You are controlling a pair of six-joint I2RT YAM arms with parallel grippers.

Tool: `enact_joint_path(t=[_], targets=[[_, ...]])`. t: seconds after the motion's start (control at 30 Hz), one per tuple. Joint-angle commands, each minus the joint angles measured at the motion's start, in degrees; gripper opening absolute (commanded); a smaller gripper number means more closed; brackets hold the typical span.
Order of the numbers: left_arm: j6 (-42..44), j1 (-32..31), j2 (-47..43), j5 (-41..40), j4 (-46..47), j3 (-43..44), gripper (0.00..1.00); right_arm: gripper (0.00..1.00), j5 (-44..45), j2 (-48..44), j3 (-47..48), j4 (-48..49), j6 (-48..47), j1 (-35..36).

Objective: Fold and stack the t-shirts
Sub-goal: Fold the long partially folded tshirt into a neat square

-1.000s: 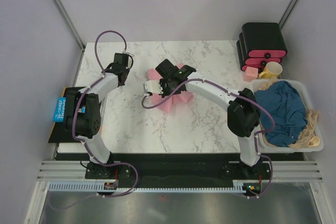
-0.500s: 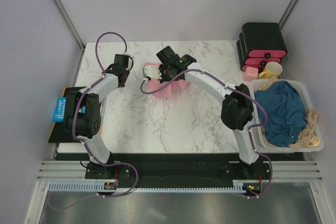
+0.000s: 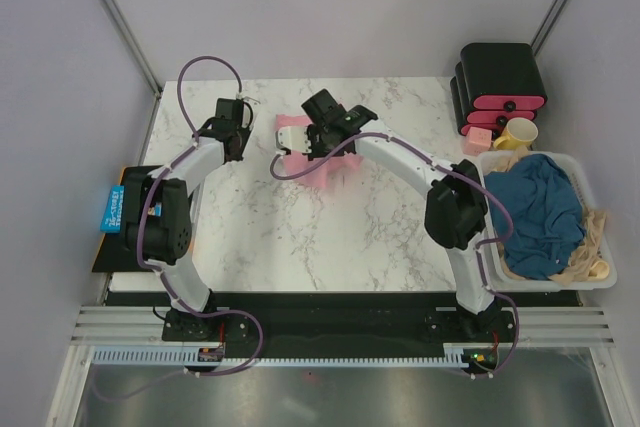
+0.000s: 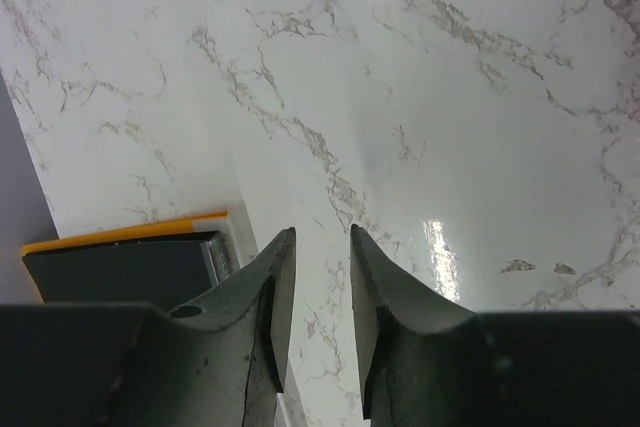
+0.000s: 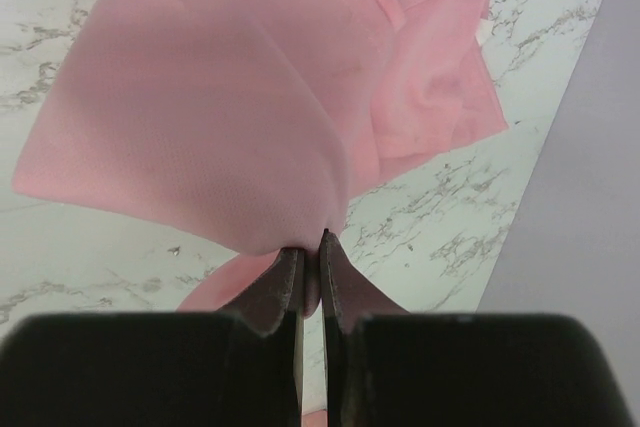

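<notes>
Early stage: right gripper (image 5: 320,247) clamped on an edge of the pink t-shirt (image 5: 210,97), which hangs unfolded over the worktop (image 3: 300,247) well left of the basket (image 3: 612,272); left gripper (image 4: 322,247) farther left, slightly apart, empty; teal t-shirt (image 3: 540,212) crumpled in the basket; nothing folded or stacked

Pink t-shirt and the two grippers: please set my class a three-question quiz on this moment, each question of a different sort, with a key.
1. True or false: the right gripper is shut on the pink t-shirt.
2. Where does the dark blue t-shirt lie? A: spread on the table. B: in the white basket. C: on the black boxes.
3. Fill in: the left gripper, its jaws slightly apart, holds ___.

Key: 1 true; 2 B; 3 nothing.
</notes>
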Motion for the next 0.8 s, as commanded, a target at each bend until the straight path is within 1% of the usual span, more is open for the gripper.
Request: enact_joint_path(t=[0.0, 0.13, 0.17, 0.33, 0.43, 0.57, 0.67, 0.77], targets=[[-1.56, 0.24, -1.89, 1.73, 0.79, 0.22, 0.35, 0.0, -2.58, -9.63, -3.23, -0.8, 1.22, 0.03], [0.38, 0.33, -2.33, 1.47, 1.41, 0.12, 0.35, 0.0, -3.55, -14.47, -7.89, -6.5, 0.78, 0.3], [0.64, 0.42, -2.42, 1.29, 1.41, 0.21, 0.35, 0.0, -5.38, -15.44, -9.9, -7.39, 0.69, 0.3], [1.97, 0.51, -3.21, 1.38, 1.41, 1.18, 0.35, 0.0, -6.54, -21.51, -19.39, -10.29, -0.01, 1.26], [2.75, 0.51, -3.91, 1.2, 1.41, 1.62, 0.35, 0.0, -7.77, -23.71, -26.06, -11.7, 0.43, 3.19], [3.98, 0.51, -5.05, 0.94, 1.32, 1.88, 0.35, 0.0, -9.87, -26.0, -31.0, -15.65, -0.7, 6.18], [4.95, 0.59, -5.84, 0.59, 1.23, 1.45, 0.35, 0.0, -12.68, -27.4, -32.33, -21.1, -2.72, 8.2], [5.31, 0.51, -6.72, 0.77, 1.23, 0.57, 0.35, 0.0, -14.71, -28.28, -31.54, -25.67, -4.4, 9.26]])
